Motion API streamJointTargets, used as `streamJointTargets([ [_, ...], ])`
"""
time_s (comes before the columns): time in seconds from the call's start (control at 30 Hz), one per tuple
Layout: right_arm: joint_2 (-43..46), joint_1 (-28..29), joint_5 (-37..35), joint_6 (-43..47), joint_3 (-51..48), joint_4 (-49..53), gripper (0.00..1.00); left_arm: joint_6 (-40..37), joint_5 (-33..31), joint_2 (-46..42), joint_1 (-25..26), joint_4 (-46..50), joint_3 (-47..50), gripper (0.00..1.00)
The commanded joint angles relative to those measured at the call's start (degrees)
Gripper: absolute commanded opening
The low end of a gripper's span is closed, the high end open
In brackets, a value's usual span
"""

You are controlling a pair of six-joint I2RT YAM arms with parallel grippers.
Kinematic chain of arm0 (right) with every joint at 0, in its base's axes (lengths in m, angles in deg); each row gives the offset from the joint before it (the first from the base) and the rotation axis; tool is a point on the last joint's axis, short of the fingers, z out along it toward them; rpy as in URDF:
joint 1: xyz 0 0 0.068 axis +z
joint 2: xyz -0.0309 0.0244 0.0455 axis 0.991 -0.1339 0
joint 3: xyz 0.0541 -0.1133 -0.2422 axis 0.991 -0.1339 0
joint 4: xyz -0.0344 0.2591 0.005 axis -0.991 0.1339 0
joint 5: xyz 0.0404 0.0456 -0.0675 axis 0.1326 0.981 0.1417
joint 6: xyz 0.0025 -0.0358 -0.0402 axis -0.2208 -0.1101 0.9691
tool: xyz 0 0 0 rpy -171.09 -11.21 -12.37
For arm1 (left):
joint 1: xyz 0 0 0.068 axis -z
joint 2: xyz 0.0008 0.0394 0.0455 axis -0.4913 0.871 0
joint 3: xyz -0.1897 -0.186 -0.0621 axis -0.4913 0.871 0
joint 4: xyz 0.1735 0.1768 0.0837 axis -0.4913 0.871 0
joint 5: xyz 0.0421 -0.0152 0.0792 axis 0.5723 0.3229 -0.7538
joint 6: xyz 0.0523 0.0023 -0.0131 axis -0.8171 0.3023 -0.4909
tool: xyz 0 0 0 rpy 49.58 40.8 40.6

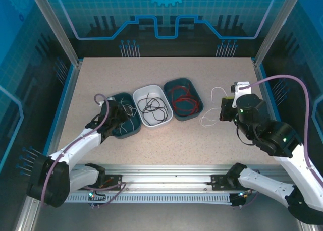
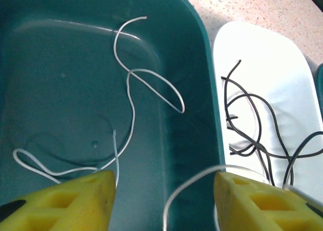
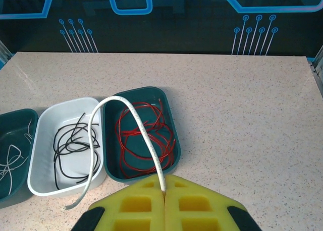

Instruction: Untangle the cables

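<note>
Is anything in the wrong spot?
Yes. One white cable is outside the trays, pinched in the right gripper, to the right of the red cables. The other white cables lie in the left tray.

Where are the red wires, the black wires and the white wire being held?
red cables [image 1: 182,101], top view, middle of the bundle.
black cables [image 1: 153,109], top view, middle of the loops.
white cable [image 3: 115,100], right wrist view, top of its arch.

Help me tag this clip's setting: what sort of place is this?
Likely a robotics lab cell: blue circuit-printed panels in an aluminium frame enclose a speckled beige tabletop, with robot arms bolted at its near edge.
</note>
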Motion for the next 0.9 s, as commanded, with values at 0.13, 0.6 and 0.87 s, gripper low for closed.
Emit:
streamJointTargets([
  [0.13, -0.33, -1.36, 1.87, 0.24, -1.13, -2.38, 0.00, -0.86, -0.39, -4.87, -0.46, 1.92, -3.16, 0.65],
  [0.6, -0.95, -2.04, 4.68, -0.36, -2.30, -3.82, 0.01, -15.14, -9.32, 3.59, -2.81, 16.29, -12.33, 0.53],
  [0.87, -1.56, -2.29, 6.10, -0.52, -2.58, -4.62, 0.01, -25.49, -9.85, 13.65, -2.81, 29.97, -21.78, 0.77],
])
